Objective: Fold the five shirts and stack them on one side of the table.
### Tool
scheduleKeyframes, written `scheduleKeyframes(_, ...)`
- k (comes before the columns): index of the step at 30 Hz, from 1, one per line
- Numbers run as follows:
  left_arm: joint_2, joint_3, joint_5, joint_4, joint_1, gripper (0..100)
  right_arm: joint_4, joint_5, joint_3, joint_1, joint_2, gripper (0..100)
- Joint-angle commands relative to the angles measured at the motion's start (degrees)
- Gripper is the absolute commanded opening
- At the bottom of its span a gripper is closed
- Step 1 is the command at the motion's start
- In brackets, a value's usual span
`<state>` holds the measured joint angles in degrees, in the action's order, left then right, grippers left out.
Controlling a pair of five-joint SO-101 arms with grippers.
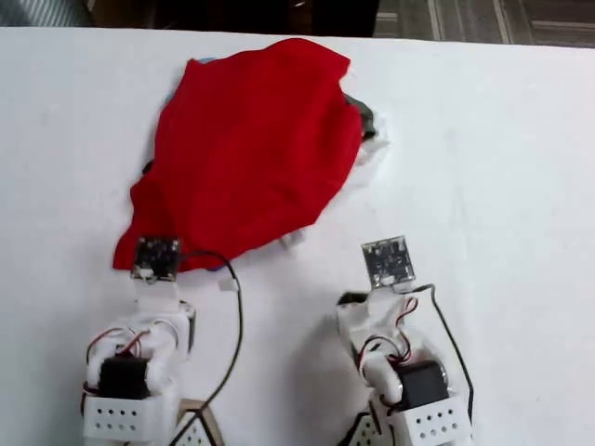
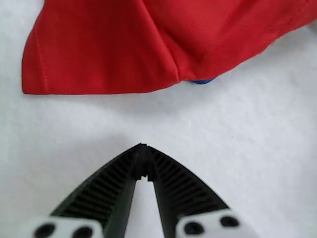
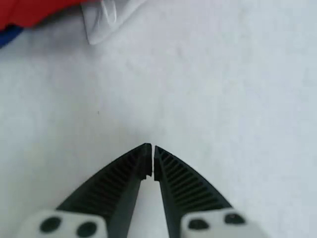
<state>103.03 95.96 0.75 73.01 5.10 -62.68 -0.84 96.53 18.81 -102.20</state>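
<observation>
your left end effector [image 2: 143, 148] ribbed, black, pressed together, right end effector [image 3: 152, 148] same, rumpled red shirt [image 1: 251, 149], smooth white bench [image 1: 502, 167]

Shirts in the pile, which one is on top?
The red shirt. It lies spread over the rest; only a white edge, a blue edge and a dark edge peek out.

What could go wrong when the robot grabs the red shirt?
The crumpled red cloth shirt lies over other clothes: a blue edge and a white edge peek out beneath, so one pinch might lift several. The left gripper and right gripper are both shut; pushed forward like that, they would probably just shove the cloth.
</observation>
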Motion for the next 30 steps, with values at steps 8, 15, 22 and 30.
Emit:
scheduleKeyframes(8, 0.88, 1.01, 0.00, 0.26, 0.35, 3, 11.91, 11.78, 0.35, -6.46, -0.84, 2.4)
scheduleKeyframes(15, 0.88, 1.01, 0.00, 0.26, 0.35, 3, 10.24, 14.68, -10.02, -6.29, -0.40, 11.1)
scheduleKeyframes(22, 0.88, 1.01, 0.00, 0.26, 0.35, 3, 5.67, 14.77, -33.58, -2.59, 16.40, 12.3)
scheduleKeyframes(30, 0.88, 1.01, 0.00, 0.26, 0.35, 3, -0.31, 11.16, -64.53, 5.05, 61.76, 21.3)
